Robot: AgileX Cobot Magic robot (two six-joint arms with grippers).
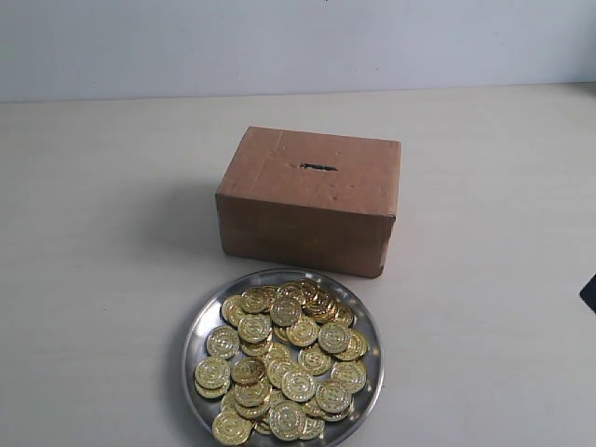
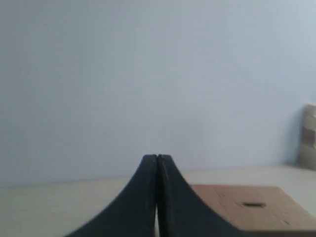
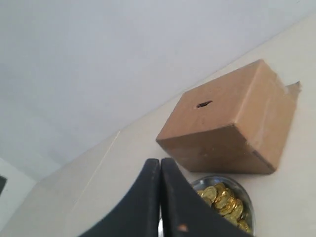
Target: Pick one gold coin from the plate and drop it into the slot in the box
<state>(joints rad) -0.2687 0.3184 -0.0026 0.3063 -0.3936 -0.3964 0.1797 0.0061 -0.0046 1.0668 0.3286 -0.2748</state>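
Observation:
A round silver plate (image 1: 199, 321) heaped with several gold coins (image 1: 284, 363) lies at the front of the table. Behind it stands the brown cardboard box (image 1: 312, 200), its dark slot (image 1: 318, 167) on the top face. In the left wrist view my left gripper (image 2: 157, 157) is shut and empty, with the box (image 2: 247, 212) and slot (image 2: 254, 204) off to one side. My right gripper (image 3: 160, 160) is shut and empty too, held above the table; beyond it I see the plate (image 3: 245, 195), the coins (image 3: 224, 200) and the box (image 3: 232, 128). Only a dark edge (image 1: 589, 293) shows at the right border of the exterior view.
The table (image 1: 102, 279) is a pale, plain surface with a light wall (image 1: 279, 42) behind it. A brownish object (image 2: 309, 138) shows at the edge of the left wrist view.

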